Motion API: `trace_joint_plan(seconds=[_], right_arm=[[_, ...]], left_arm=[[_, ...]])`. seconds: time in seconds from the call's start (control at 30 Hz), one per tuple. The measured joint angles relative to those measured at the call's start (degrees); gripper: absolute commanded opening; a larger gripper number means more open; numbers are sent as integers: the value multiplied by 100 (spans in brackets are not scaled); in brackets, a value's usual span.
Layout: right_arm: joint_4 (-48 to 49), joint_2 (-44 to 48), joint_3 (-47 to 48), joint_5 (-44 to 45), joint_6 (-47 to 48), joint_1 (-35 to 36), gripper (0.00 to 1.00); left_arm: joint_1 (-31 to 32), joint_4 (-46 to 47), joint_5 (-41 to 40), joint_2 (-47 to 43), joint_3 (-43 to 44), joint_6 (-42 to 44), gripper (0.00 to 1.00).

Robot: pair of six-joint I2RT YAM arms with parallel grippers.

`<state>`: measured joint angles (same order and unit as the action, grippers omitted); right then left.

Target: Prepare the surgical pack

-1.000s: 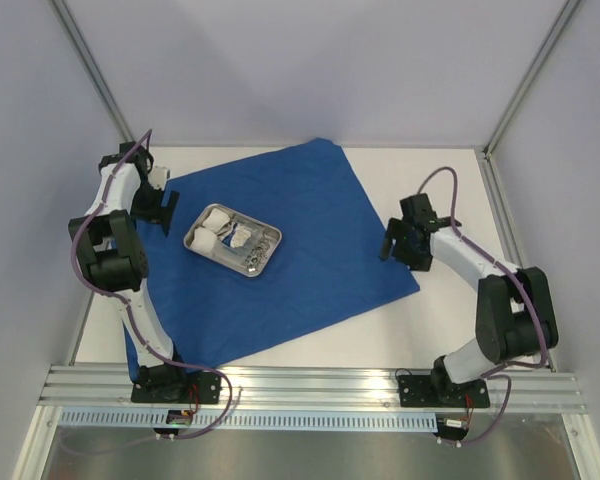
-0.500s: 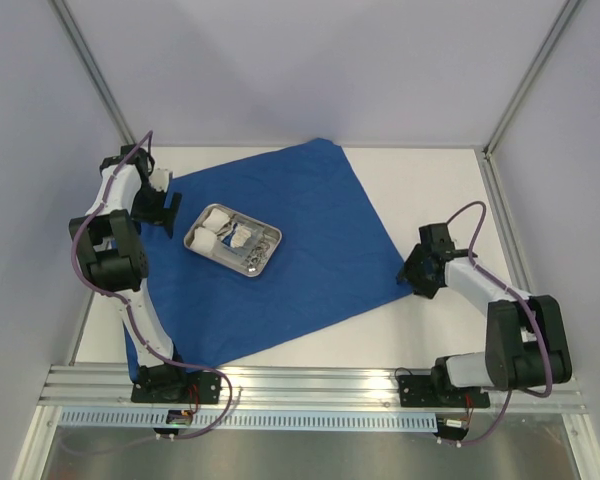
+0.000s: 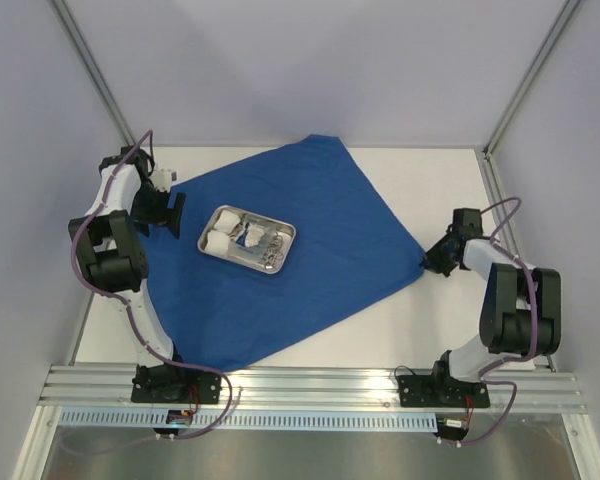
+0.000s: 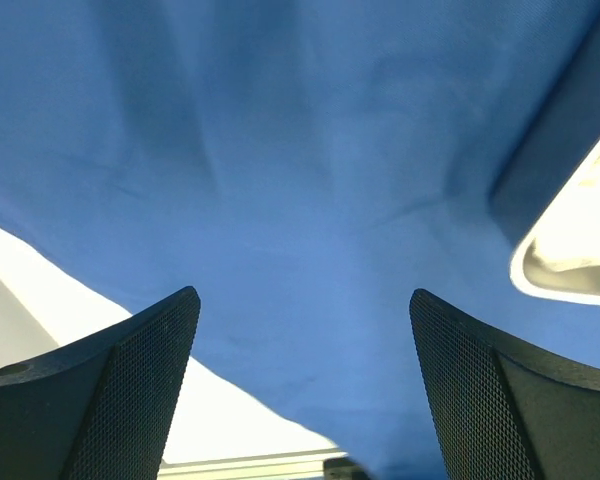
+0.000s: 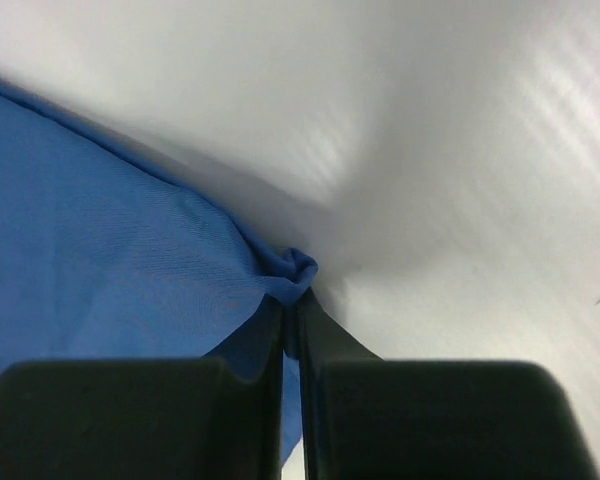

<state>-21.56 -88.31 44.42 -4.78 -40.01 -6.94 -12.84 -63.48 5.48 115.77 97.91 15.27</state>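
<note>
A royal-blue drape (image 3: pixel 310 260) lies spread as one sheet over the middle and left of the white tabletop (image 3: pixel 430 190). It is turned so that its corners point outward. One corner reaches toward the far edge, one lies toward the near left corner, and one stretches to a point near the right edge.

A steel tray (image 3: pixel 237 262) sits on the drape, left of the tabletop's centre and closer to the left edge than to the right. Inside it, white gauze (image 3: pixel 220 226) fills the end toward the left edge. Silver scissor-like instruments (image 3: pixel 271 246) lie in the end toward the right edge.

The left claw (image 3: pixel 170 213) is near the left edge, at the drape's left border and just beside the tray. In the left wrist view this claw (image 4: pixel 300 300) is spread wide, and blue cloth shows between its fingers with nothing held. A rim of the tray (image 4: pixel 555 285) shows at the right of that view.

The right claw (image 3: pixel 436 262) is low at the right edge. In the right wrist view this claw (image 5: pixel 291 305) is clamped on the drape's right corner. A small tuft of cloth pokes out past the closed fingertips, and bare tabletop lies beyond it.
</note>
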Motion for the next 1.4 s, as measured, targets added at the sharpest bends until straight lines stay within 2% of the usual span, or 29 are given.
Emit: trace_joint_plan(seconds=[0.2, 0.37, 0.4, 0.43, 0.5, 0.67, 0.73, 0.83, 1.0, 1.13, 1.4], right_arm=[[-31, -920, 1213, 13, 417, -852, 1], [-264, -1899, 2638, 282, 778, -1204, 3], [-308, -2050, 2883, 334, 837, -1248, 9], [-358, -2184, 3108, 367, 876, -1294, 28], [-487, -2424, 3560, 481, 1010, -1388, 51], [-719, -2516, 4205, 785, 1390, -1475, 58], [-758, -2238, 4098, 997, 1572, -1296, 60], [-785, -1488, 3661, 1110, 1838, -654, 61], [-623, -590, 3274, 267, 2175, 1172, 59], [-402, -732, 2997, -673, 2142, 2072, 58], [-186, -1707, 2900, -1394, 1895, 2382, 48]], left_arm=[[0, -175, 431, -68, 2, 0, 94], [0, -243, 479, -70, 0, 0, 95], [0, -249, 472, -70, 0, 0, 95], [0, -254, 463, -70, 0, 0, 95], [0, -256, 439, -70, 0, 0, 95], [0, -229, 234, -70, -111, 0, 96], [0, -210, 109, -70, -219, 2, 96], [0, -149, -166, -70, -461, 20, 97], [-79, -74, -632, -70, -680, 28, 97], [-168, 28, -809, -70, -678, 26, 97], [-190, 101, -881, -70, -678, 26, 97]])
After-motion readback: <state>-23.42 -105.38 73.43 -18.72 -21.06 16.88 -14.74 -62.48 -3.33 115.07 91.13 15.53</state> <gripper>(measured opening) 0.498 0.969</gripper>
